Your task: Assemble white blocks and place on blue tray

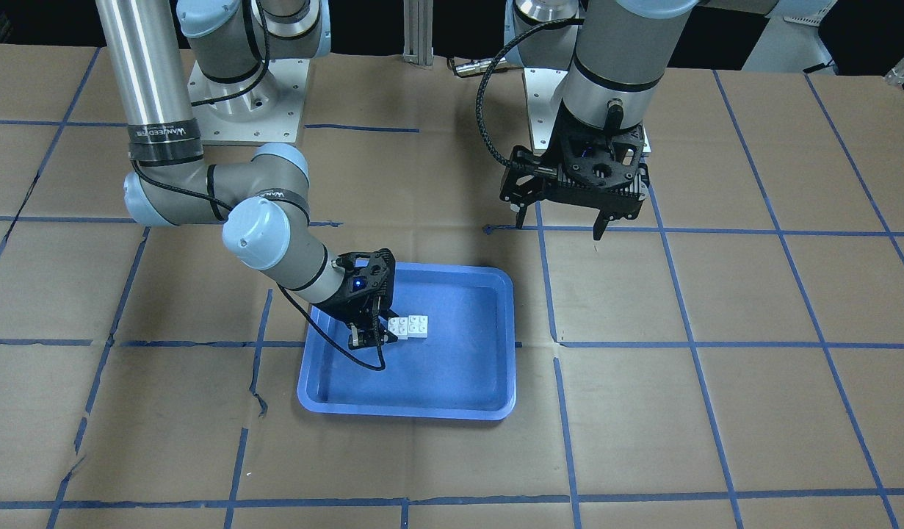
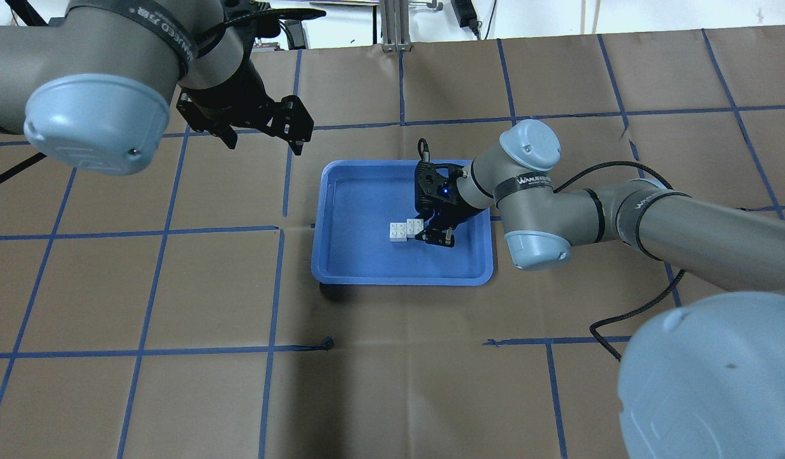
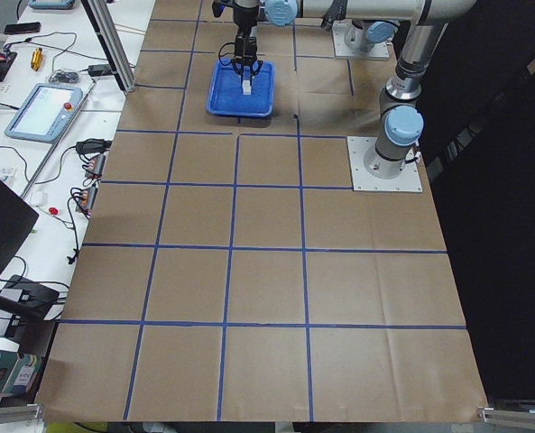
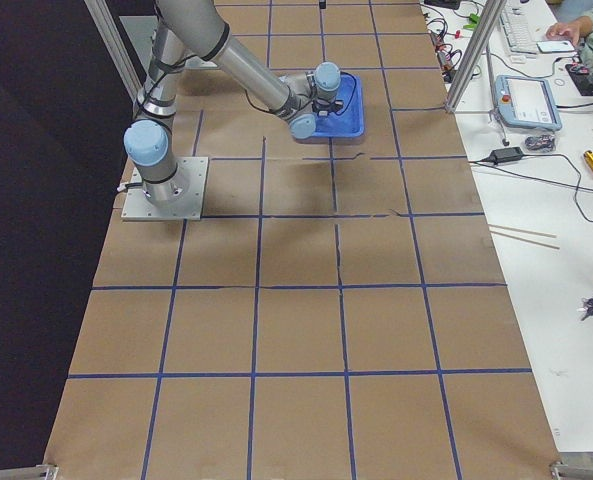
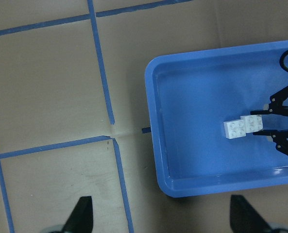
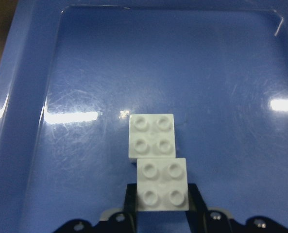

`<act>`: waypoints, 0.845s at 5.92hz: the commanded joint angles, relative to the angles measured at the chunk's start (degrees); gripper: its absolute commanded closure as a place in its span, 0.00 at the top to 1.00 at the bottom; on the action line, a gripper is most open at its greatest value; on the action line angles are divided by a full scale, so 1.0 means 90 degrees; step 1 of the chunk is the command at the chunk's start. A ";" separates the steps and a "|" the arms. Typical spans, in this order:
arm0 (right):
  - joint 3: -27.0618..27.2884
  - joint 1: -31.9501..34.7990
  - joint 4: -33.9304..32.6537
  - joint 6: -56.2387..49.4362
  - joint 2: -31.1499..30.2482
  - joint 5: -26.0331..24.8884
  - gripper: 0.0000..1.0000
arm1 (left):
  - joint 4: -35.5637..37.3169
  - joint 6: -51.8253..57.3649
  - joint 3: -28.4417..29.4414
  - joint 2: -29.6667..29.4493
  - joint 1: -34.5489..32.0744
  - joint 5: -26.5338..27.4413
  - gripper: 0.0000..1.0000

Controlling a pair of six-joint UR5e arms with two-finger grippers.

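The two white blocks (image 6: 156, 160) are side by side, slightly offset, and rest inside the blue tray (image 1: 407, 411), near its middle. They also show in the overhead view (image 2: 405, 229) and the left wrist view (image 5: 243, 126). My right gripper (image 1: 371, 334) reaches down into the tray; in the right wrist view its fingers (image 6: 194, 196) press both sides of the nearer block. My left gripper (image 1: 562, 224) is open and empty. It hangs above the bare paper, away from the tray, and shows in the overhead view (image 2: 264, 143).
The table is covered in brown paper with a blue tape grid (image 2: 277, 287). The arm bases (image 1: 246, 103) stand at the robot's side. A bench with cables and a pendant (image 4: 526, 100) runs along the far side.
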 commanded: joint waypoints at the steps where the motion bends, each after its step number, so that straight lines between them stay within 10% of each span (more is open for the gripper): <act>1: 0.0000 0.0004 0.0003 0.0020 -0.0016 0.0012 0.22 | 0.0000 0.0000 0.0031 0.0003 0.0003 -0.0009 0.99; 5: 0.0010 0.0004 0.0012 0.0254 -0.0026 -0.0017 0.22 | 0.0059 0.0000 0.0013 -0.0017 0.0003 -0.0009 0.99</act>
